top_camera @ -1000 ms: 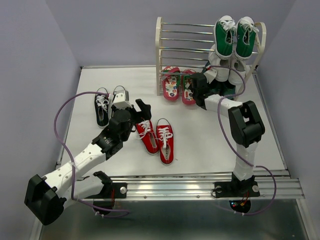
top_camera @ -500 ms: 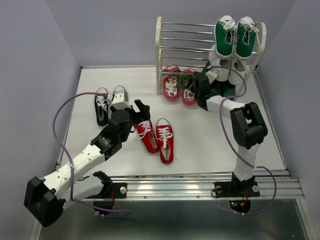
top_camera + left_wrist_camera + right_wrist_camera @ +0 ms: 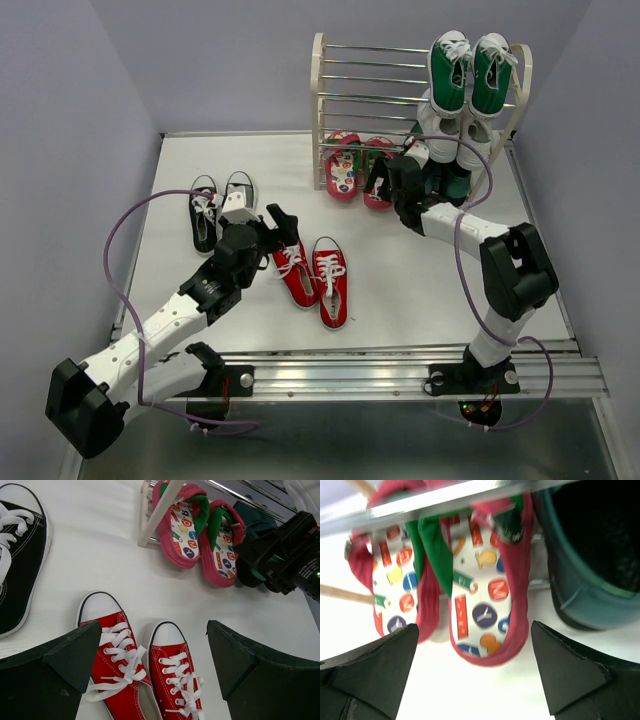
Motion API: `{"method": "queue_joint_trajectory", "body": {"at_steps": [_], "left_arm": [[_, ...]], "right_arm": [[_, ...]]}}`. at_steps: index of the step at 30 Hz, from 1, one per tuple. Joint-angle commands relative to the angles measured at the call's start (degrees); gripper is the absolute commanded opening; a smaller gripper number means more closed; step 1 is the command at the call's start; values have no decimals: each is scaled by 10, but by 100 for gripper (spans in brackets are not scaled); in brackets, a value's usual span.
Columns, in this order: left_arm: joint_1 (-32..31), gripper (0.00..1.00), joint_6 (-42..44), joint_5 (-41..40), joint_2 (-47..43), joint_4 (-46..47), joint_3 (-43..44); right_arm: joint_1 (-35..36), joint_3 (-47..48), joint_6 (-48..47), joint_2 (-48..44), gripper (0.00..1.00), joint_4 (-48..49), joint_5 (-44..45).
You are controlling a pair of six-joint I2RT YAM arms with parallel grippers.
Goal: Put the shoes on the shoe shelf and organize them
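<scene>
Top external view: one of the three task pairs is at the shelf, and two pairs lie on the bench (image 3: pixel 410 275).
Done: pink-red flip-flops (image 3: pixel 357 170) lie side by side at the lowest tier, in the left half of the shoe shelf (image 3: pixel 319 100), under its bottom rod.
Left to do: red sneakers (image 3: pixel 318 282) lie mid-bench. Black sneakers (image 3: pixel 218 205) lie farther back to their left. Neither pair is on a rod.
Shelf contents: green sneakers (image 3: pixel 468 72) are on the top tier at the right, with white sneakers (image 3: pixel 452 135) just below. Something dark teal (image 3: pixel 447 182), possibly another shoe, sits at the bottom right beside the flip-flops.
Room: the left rods above the flip-flops look free for both remaining pairs.
Left hand (image 3: pixel 278 222): fingers spread and holding nothing, it hovers over the toes of the red sneakers.
Right hand (image 3: pixel 381 181): fingers are wide apart with nothing between them, just in front of the flip-flops. I cannot tell whether it touches them.
Progress: roughly a third, by my reckoning.
</scene>
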Motion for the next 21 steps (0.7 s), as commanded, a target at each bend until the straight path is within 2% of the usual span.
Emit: {"method": "queue_joint_trajectory", "body": {"at_steps": [1, 5, 8, 21], "left_arm": [[2, 99, -2, 1, -10, 15, -5], [1, 99, -3, 1, -12, 14, -5], [1, 99, -4, 1, -9, 16, -4], [2, 99, -2, 0, -10, 19, -8]], "right_arm": [[20, -10, -41, -9, 100, -73, 27], [25, -9, -41, 8, 100, -94, 22], [25, 42, -56, 57, 100, -141, 12], [25, 111, -87, 122, 100, -141, -6]]}}
